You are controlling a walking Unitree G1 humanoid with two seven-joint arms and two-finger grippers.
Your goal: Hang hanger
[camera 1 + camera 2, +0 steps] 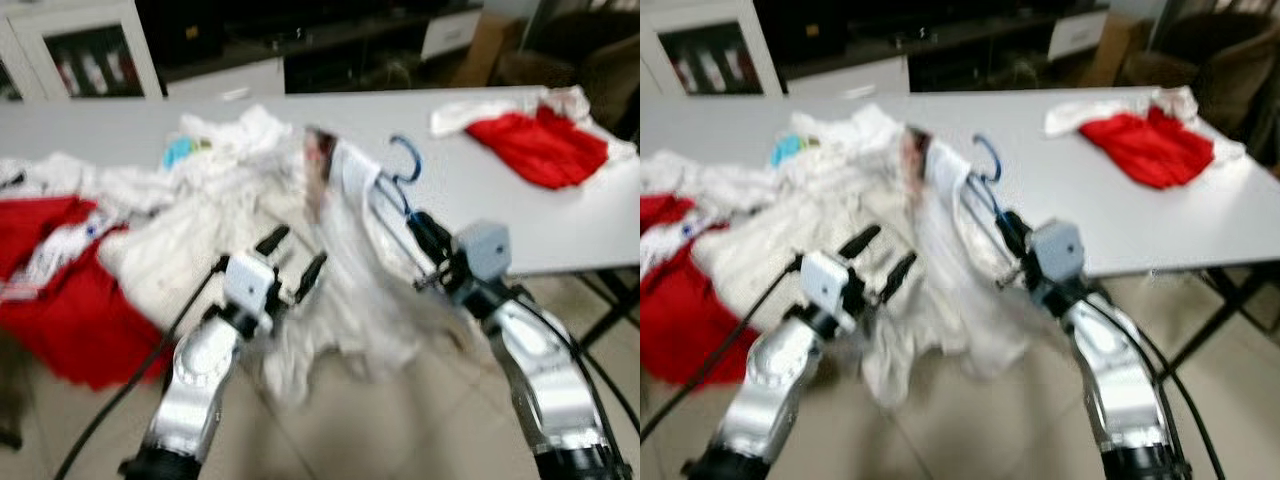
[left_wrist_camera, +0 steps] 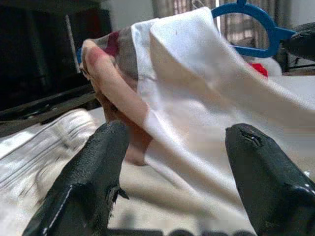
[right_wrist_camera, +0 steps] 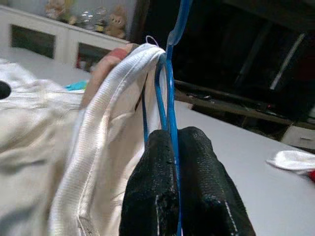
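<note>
right gripper (image 3: 173,147): fingers pinched on thin blue plastic hanger (image 1: 403,178), held up at the grey table's (image 1: 470,180) front edge
hanger load: white cloth garment (image 2: 197,98) draped over it (views blurred)
left gripper (image 1: 292,262): fingers spread, just beside the garment

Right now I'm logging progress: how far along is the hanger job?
Done: the white garment is already draped on the blue hanger. In hand: the right end effector is shut on the hanger's frame, holding it up above the table; the left end effector is open beside the cloth. Left: hooking the hanger somewhere; I see no rail.
</note>
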